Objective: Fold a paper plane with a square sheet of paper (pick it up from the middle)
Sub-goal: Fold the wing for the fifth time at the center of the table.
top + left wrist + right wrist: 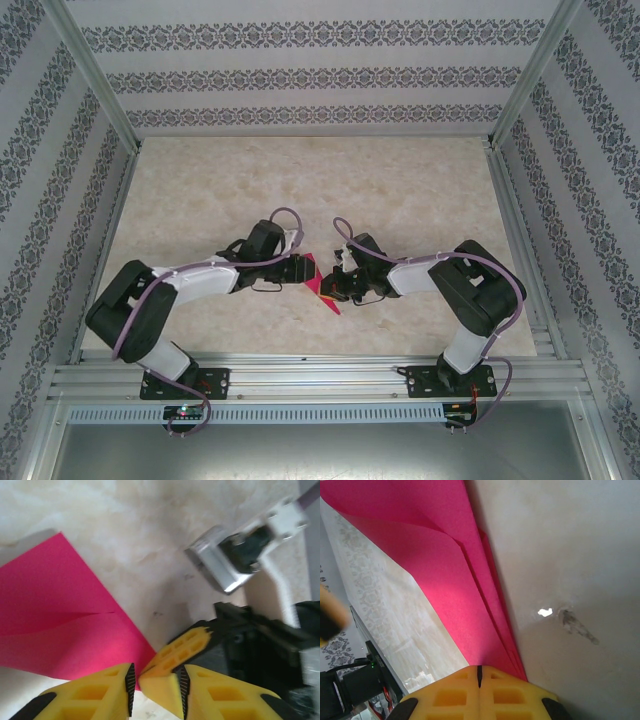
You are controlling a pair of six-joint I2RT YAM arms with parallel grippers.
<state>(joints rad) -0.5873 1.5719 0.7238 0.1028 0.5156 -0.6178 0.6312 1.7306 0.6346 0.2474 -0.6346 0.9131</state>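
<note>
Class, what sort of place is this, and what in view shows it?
Probably a robot test cell: a left arm and right arm bolted to a metal rail, patterned walls boxing in the table, and pink paper between the arms.

We see our left pincer (156,687) parted; the right pincer (150,674), closed, pokes between its pads (130,686), touching the folded pink sheet (65,625) up-left.

A pale marbled surface (420,170) sits evenly lit inside walls (300,70) of striped ornamental wallpaper (grey on white), framed by aluminium rails (320,375).
</note>
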